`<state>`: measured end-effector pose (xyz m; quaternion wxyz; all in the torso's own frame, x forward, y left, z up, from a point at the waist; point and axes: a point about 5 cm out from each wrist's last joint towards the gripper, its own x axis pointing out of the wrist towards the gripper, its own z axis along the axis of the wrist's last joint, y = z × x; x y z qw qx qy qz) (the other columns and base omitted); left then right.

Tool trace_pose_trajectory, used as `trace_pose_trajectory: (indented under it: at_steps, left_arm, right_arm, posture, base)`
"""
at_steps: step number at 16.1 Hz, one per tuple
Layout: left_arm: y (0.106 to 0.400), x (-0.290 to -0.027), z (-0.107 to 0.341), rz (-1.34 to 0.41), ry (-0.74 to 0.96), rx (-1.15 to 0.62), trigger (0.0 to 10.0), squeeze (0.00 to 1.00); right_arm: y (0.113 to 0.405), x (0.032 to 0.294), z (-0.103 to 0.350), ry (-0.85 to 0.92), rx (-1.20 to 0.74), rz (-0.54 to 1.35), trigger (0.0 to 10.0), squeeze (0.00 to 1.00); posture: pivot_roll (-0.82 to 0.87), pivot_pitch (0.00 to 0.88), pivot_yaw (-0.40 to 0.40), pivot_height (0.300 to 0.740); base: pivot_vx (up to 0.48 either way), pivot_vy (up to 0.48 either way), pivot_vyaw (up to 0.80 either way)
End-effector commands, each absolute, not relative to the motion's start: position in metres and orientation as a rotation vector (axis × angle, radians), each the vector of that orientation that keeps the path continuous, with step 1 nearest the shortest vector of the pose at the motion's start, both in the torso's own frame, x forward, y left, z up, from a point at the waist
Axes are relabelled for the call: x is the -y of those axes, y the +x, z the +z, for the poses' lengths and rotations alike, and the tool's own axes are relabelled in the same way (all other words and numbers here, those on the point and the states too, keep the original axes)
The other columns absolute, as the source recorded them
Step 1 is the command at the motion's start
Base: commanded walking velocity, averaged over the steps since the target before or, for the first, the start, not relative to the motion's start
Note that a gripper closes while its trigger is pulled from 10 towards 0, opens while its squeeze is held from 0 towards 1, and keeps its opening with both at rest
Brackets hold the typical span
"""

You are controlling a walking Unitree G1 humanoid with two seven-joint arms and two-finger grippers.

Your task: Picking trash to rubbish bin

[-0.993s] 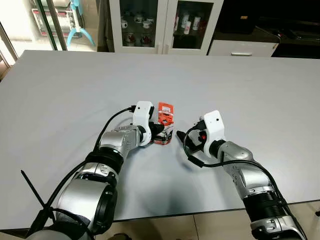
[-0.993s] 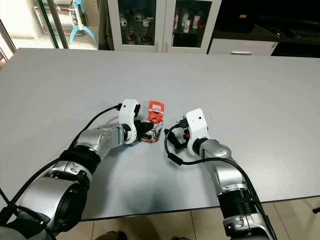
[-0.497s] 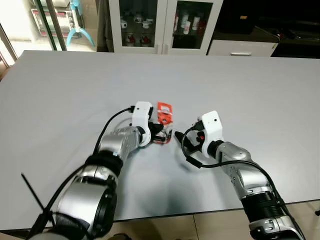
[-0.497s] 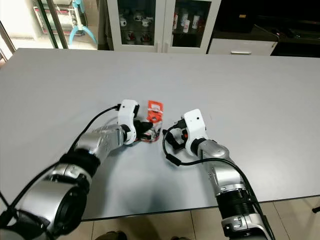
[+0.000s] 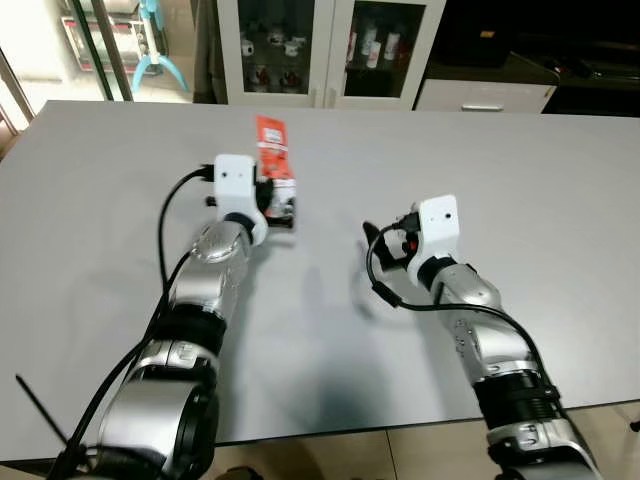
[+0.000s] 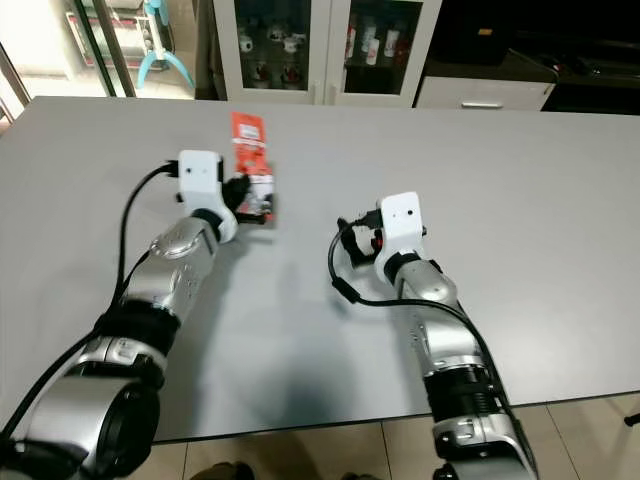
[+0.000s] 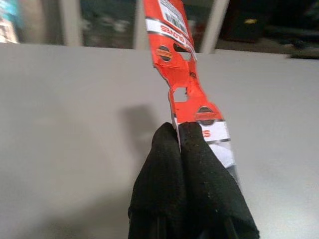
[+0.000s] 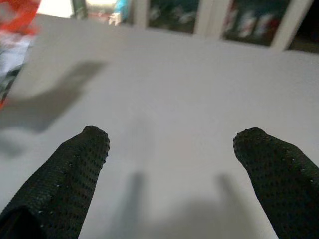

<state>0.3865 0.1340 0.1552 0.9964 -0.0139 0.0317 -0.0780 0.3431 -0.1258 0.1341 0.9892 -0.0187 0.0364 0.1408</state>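
A flat red and white packet (image 5: 273, 163) hangs in the air above the grey table (image 5: 520, 180), left of the middle. My left gripper (image 5: 281, 208) is shut on its lower part; in the left wrist view the two black fingers (image 7: 187, 169) pinch the packet (image 7: 182, 74) edge-on. My right gripper (image 5: 385, 238) is open a little above the table at centre right, with nothing between its fingers (image 8: 79, 167).
Glass-door cabinets (image 5: 330, 50) with small items stand beyond the table's far edge. A dark counter and a white drawer unit (image 5: 485, 95) sit at the back right. The table's near edge runs across the bottom of the eye views.
My left gripper has lifted the packet off the table and carried it up and to the left, away from me. My right gripper has risen slightly and stays open.
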Motion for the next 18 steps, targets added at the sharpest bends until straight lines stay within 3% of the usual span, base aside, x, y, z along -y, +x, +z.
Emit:
trace_pose_trajectory:
  at_steps: [1,4,8,18]
  left_arm:
    - [0.385,-0.134,0.156,-0.128,0.056,-0.033,10.0,0.00]
    - [0.379,-0.139,0.151,-0.061,0.232,0.034,10.0,0.00]
    - [0.369,-0.135,0.166,0.012,0.203,0.218,10.0,0.00]
    - [0.367,-0.116,0.170,-0.024,0.191,0.261,10.0,0.00]
  right_arm:
    - [0.347,0.133,0.140,-0.039,-0.032,0.204,10.0,0.00]
    - [0.348,0.133,0.149,0.039,0.083,0.108,10.0,0.00]
    - [0.347,0.143,0.158,0.096,0.194,0.016,10.0,0.00]
    - [0.350,0.137,0.163,0.100,0.241,0.025,10.0,0.00]
  posture:
    - [-0.07,0.032,-0.064,0.740]
    - [-0.07,0.034,-0.066,0.740]
    - [-0.06,0.036,-0.076,0.740]
    - [-0.07,0.017,-0.083,0.740]
  base:
    - [0.000,0.000,0.00]
    - [0.000,0.000,0.00]
    - [0.000,0.000,0.00]
    - [-0.075,0.000,0.00]
